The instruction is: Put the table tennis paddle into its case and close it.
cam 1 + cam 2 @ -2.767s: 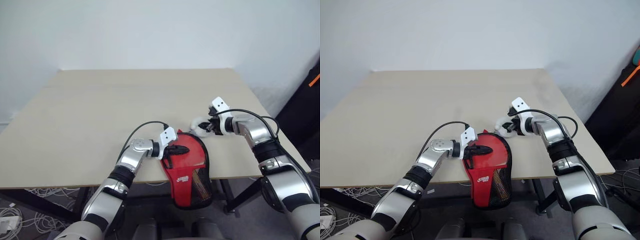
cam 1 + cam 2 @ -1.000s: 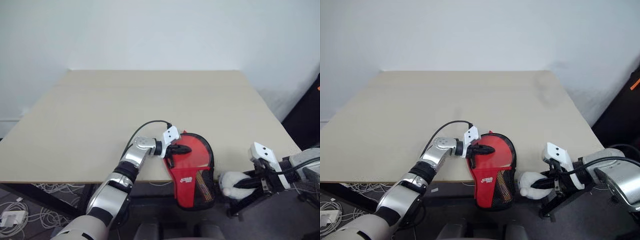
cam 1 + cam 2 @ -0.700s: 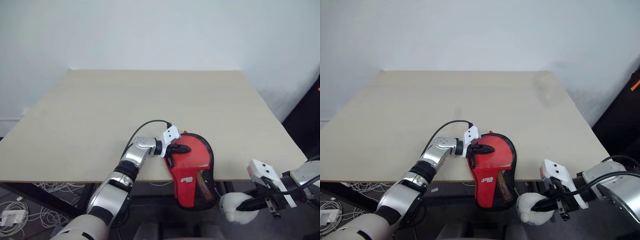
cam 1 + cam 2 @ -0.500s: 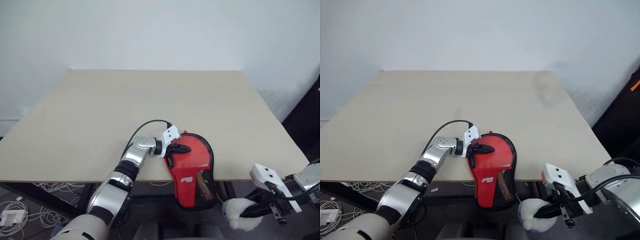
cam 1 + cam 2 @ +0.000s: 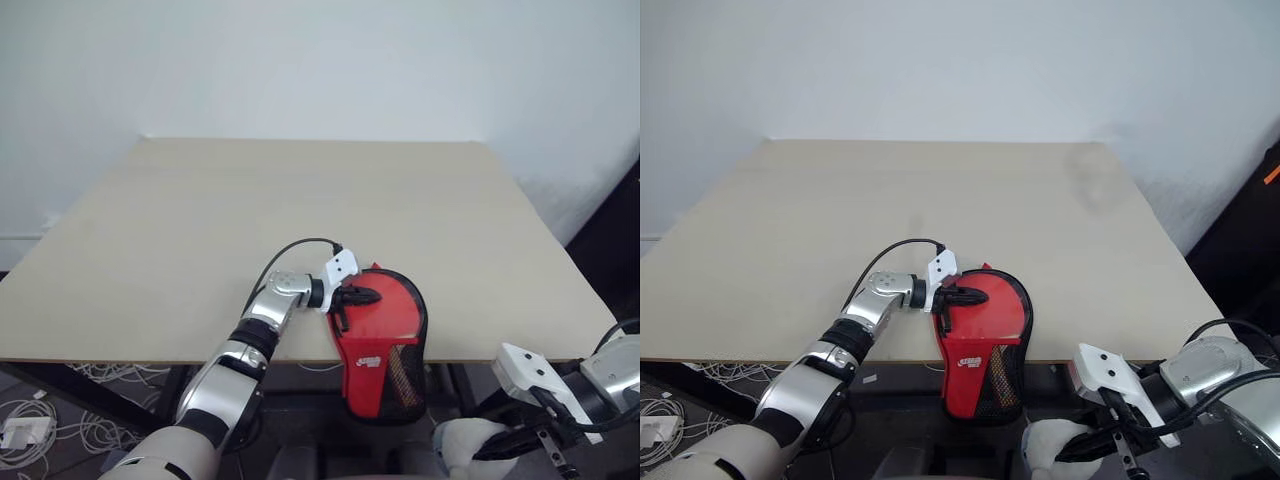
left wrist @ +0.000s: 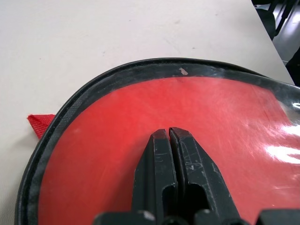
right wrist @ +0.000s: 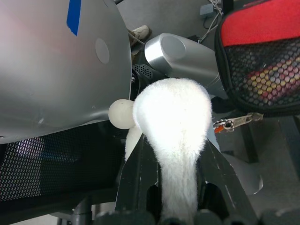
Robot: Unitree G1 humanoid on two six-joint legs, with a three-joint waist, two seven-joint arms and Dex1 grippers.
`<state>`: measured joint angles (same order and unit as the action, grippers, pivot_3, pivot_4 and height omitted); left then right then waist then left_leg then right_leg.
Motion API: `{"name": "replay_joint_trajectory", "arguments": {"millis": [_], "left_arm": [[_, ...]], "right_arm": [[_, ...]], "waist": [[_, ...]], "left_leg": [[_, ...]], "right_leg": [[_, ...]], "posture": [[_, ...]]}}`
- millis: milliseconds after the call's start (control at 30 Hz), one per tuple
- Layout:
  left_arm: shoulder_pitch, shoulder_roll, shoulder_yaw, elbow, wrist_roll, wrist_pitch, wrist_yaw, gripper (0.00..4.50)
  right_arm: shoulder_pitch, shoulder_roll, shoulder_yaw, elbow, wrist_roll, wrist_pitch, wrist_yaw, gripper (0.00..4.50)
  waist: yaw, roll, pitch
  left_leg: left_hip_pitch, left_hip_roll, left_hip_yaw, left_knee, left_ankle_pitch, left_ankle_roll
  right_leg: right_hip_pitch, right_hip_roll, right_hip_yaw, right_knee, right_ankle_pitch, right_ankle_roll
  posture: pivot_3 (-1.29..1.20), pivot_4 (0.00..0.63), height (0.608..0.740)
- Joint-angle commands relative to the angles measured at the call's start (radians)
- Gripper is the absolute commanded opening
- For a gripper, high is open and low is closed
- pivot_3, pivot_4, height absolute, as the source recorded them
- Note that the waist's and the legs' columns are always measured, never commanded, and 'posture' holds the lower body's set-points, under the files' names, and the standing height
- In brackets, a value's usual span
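While left tool [image 6: 168, 133] presses shut atop case [image 5: 385, 330], paddle inside.

Glossy clear plastic window on the case [image 6: 197, 108], black mesh below; matt wooden table [image 5: 300, 200]; fluffy white plush toy
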<state>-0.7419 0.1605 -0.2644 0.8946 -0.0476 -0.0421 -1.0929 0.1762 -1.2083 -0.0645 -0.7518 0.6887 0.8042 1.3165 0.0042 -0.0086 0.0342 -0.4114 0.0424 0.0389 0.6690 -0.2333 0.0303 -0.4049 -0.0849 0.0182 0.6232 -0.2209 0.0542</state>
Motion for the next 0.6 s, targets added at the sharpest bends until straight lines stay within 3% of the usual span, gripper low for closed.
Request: {"name": "replay_joint_trajectory", "arguments": {"millis": [33,300,333,433,600], "left_arm": [[0.002,-0.003,-0.002,0.033,0.028,0.012,0.011,0.0],[0.005,-0.007,0.015,0.019,0.021,0.022,0.034,0.0],[0.006,-0.005,0.022,0.009,0.016,0.026,0.039,0.0],[0.021,0.021,0.043,-0.071,-0.006,0.062,0.035,0.59],[0.094,0.118,0.104,-0.308,-0.058,0.169,0.036,2.3]], "right_arm": [[-0.026,-0.001,0.006,-0.008,0.004,-0.035,0.005,1.65],[-0.121,-0.008,0.028,0.062,0.014,-0.044,0.014,4.47],[-0.147,-0.001,0.029,0.08,0.025,-0.035,0.011,4.47],[-0.273,0.061,0.042,0.172,0.047,0.001,-0.036,4.5],[-0.466,0.218,0.059,0.343,0.017,0.041,-0.181,4.5]], "waist": [[0.0,0.0,0.0],[0.0,-0.001,0.0],[0.0,-0.001,0.0],[-0.004,-0.002,0.0],[-0.011,-0.004,0.002]], "left_leg": [[0.0,0.0,0.0,0.0,0.0,0.0],[0.0,0.0,0.0,0.0,0.0,0.0],[0.0,0.0,0.0,0.0,0.0,0.0],[0.0,0.0,0.0,0.001,0.0,0.0],[-0.001,0.002,0.001,0.0,0.0,0.0]], "right_leg": [[0.0,0.0,0.0,0.0,0.0,0.0],[0.0,0.0,0.0,0.0,0.0,0.0],[0.0,0.0,0.0,0.0,0.0,0.0],[0.0,0.0,0.0,0.001,0.0,0.0],[-0.002,0.001,0.0,0.001,0.001,-0.001]], "posture": [[0.0,0.0,0.74],[0.0,0.0,0.74],[0.0,0.0,0.74],[0.0,0.0,0.74],[0.0,0.0,0.74]]}}
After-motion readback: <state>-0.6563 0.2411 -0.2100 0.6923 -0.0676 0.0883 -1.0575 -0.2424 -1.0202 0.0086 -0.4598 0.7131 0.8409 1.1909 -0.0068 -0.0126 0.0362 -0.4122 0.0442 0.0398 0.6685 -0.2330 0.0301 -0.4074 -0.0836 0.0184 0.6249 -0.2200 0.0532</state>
